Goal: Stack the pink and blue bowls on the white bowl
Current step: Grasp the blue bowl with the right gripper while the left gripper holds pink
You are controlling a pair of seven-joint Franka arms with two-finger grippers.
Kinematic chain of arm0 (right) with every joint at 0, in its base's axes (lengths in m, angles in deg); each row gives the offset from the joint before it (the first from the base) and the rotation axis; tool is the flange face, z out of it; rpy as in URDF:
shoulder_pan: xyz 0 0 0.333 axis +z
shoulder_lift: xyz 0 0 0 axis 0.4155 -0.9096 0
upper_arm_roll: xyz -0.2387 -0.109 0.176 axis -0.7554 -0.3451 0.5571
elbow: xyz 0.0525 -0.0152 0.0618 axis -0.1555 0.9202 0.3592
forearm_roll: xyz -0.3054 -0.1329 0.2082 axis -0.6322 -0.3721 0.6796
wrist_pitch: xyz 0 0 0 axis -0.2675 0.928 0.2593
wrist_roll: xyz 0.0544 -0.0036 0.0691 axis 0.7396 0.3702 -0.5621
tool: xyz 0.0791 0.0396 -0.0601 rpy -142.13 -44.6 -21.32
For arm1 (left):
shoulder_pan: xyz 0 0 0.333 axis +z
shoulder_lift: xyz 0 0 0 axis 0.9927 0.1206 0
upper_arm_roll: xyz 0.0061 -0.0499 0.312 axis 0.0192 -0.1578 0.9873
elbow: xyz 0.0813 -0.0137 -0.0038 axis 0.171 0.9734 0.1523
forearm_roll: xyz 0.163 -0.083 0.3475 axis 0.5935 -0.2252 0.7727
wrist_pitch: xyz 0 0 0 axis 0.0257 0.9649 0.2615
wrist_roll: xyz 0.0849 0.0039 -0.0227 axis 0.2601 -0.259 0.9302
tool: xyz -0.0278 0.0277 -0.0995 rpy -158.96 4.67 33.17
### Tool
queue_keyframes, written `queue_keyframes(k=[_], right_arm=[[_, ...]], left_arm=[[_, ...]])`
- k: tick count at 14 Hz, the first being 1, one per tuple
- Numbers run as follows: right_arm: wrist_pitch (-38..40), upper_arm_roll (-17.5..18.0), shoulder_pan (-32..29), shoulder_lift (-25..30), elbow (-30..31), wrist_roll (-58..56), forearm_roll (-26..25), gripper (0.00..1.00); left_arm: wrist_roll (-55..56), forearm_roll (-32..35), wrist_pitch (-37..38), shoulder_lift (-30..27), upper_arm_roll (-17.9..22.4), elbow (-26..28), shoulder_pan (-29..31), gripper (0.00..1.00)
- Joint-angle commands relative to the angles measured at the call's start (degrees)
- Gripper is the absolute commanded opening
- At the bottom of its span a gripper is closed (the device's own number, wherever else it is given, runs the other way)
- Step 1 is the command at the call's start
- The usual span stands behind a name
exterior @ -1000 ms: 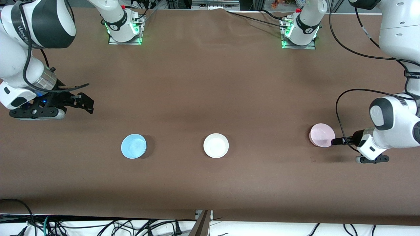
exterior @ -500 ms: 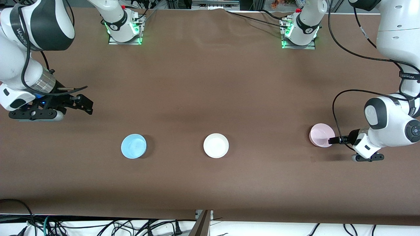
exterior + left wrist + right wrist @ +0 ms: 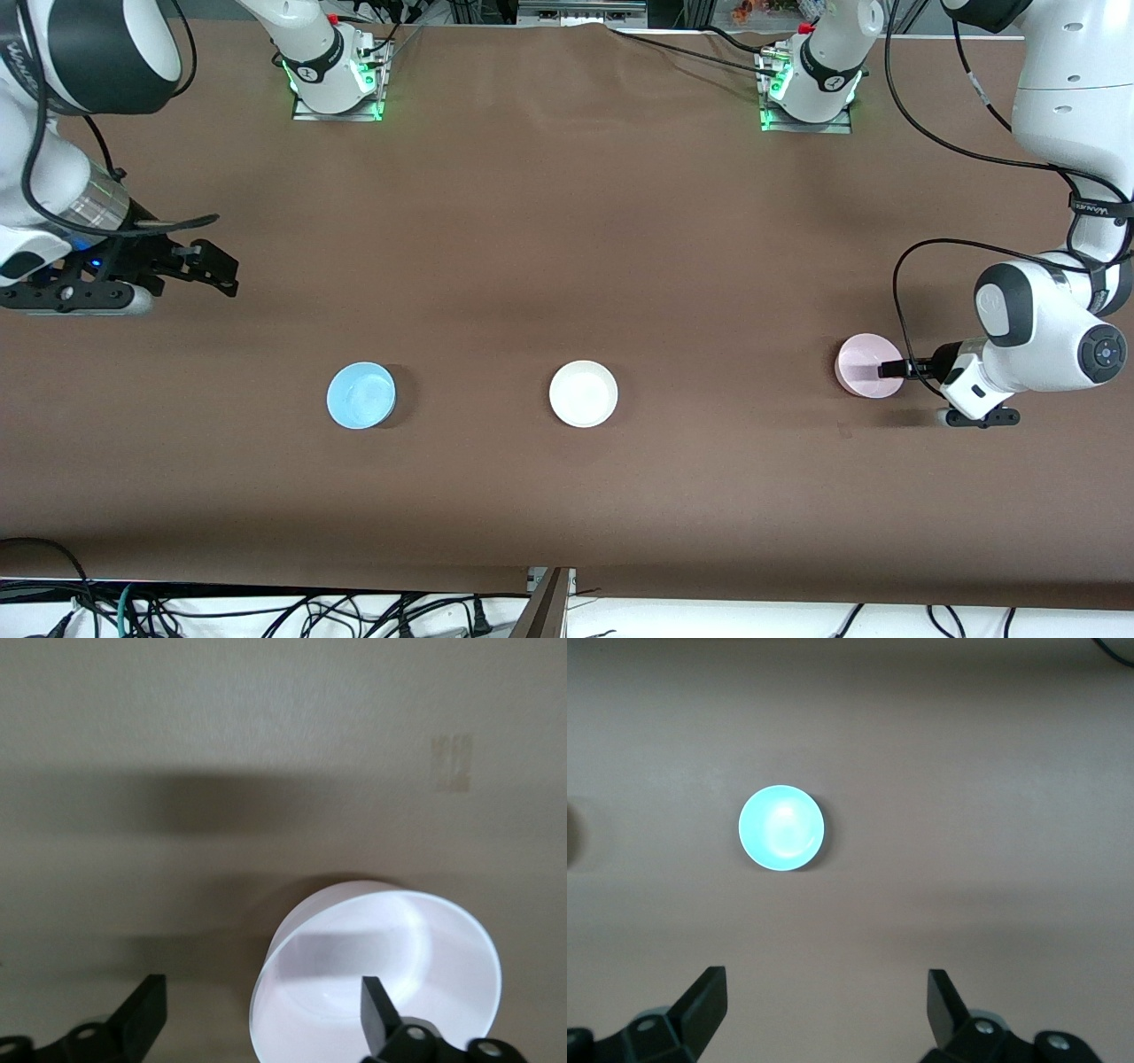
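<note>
Front view: three bowls in a row on tabletop (image 3: 567, 221), white bowl (image 3: 583, 393) between pink bowl (image 3: 866, 363) and blue bowl (image 3: 361, 395). Left pincer (image 3: 889, 369) spread wide, straddling pink rim; right pincer (image 3: 213, 270) wide, aloft, waiting. Glossy, likely light, slippery; pinch the rim
</note>
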Motion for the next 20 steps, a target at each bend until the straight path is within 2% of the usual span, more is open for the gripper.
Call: queue_keyframes(k=[1,2,5,9,10,12,13,16,18,20], right_arm=[[2.31,-0.02,-0.30,-1.38,0.09,-8.55,0.72,1.00],[4.31,-0.02,-0.47,-2.79,0.19,-10.50,0.81,1.00],[1.54,-0.02,-0.39,-5.42,0.10,-10.61,0.64,1.00],[-7.95,0.51,0.05,-15.61,-1.65,-10.61,0.89,1.00],[-12.24,0.77,0.83,-18.42,-1.92,-10.61,0.72,1.00],[-22.25,0.69,2.86,-24.40,-2.70,-9.39,0.54,1.00],[-24.39,0.69,2.78,-26.43,-3.23,-9.03,0.72,1.00],[-26.77,0.60,2.69,-31.79,-5.51,-8.94,0.54,0.99],[-29.75,0.16,2.43,-34.52,-5.87,-9.11,0.28,0.98],[-30.65,0.16,2.07,-36.46,-5.87,-8.86,0.28,0.91]], left_arm=[[-2.38,-1.35,-0.09,-2.20,-0.09,2.25,0.34,0.73],[-3.78,-1.35,0.09,-2.20,-0.09,2.25,0.43,0.67],[-5.37,-1.35,0.70,-2.64,0.87,2.16,0.34,0.60],[-5.46,-1.44,1.76,-2.99,0.87,2.16,0.34,0.25],[-5.90,-1.44,1.85,-2.99,0.87,2.16,0.34,0.21],[-6.60,-1.79,1.85,-2.90,0.87,2.16,0.34,0.16],[-6.87,-2.75,1.85,-2.73,0.87,2.25,0.34,0.16],[-8.01,-3.64,1.67,-2.38,0.96,2.25,0.34,0.16],[-8.45,-4.87,1.67,-2.29,1.05,2.25,0.25,0.09],[-8.89,-4.87,1.67,-2.29,1.05,2.25,0.25,0.00]])
